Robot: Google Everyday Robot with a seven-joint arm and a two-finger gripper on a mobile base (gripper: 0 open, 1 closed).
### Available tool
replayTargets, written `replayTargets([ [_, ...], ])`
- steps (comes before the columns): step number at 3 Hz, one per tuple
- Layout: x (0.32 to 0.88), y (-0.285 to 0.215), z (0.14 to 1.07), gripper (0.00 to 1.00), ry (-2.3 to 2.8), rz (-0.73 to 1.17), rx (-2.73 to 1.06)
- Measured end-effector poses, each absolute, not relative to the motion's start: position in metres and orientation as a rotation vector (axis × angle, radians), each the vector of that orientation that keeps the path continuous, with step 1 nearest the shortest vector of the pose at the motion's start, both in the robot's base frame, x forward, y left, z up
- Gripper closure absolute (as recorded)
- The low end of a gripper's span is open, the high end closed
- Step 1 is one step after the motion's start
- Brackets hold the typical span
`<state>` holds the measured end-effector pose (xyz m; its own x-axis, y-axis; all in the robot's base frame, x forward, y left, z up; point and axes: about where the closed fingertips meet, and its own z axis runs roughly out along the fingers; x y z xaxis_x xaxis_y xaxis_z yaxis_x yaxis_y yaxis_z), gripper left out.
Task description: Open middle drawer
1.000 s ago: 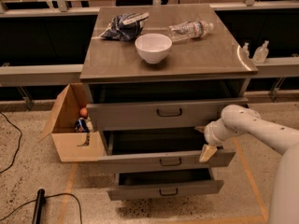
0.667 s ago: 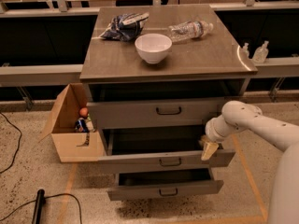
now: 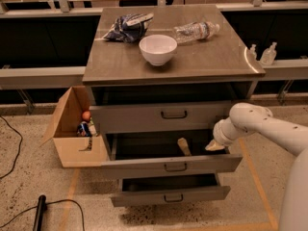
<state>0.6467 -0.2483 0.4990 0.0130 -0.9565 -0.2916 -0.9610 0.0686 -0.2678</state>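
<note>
Hand (image 3: pixel 211 146), tipped in beige at the end of the white arm (image 3: pixel 269 126), sits at the right end of the middle drawer (image 3: pixel 144 167), just above its front panel and over the open cavity. It is partly open.

Printing on the crumpled blue-and-white bag (image 3: pixel 129 27) and the label on the clear plastic bottle (image 3: pixel 196 31) are too small to read.

Wide and grey, the middle drawer has a medium-height front with one small dark bail handle (image 3: pixel 175 167) at its centre. It stands out further than the top one, its dark interior showing, with a small beige piece (image 3: pixel 184 147) upright inside that I cannot identify.

Three drawers in all: the top drawer (image 3: pixel 144 117) sits furthest back and the bottom drawer (image 3: pixel 144 196) is partly out. The table (image 3: pixel 211 61) carries one white bowl (image 3: pixel 158 48), the bag, and the bottle lying on its side. One open cardboard box (image 3: pixel 72 148) stands on the floor to the left, touching the drawer unit. Two small bottles (image 3: pixel 268 54) stand on the ledge at the right.
</note>
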Motion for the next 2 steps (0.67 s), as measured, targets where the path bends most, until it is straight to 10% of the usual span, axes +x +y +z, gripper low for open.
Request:
replayTargets([
  [1, 0.646, -0.2469, 0.4967, 0.62, 1.961, 0.022, -1.908],
  [2, 0.6453, -0.2457, 0.4946, 0.37, 1.962, 0.026, -1.91],
])
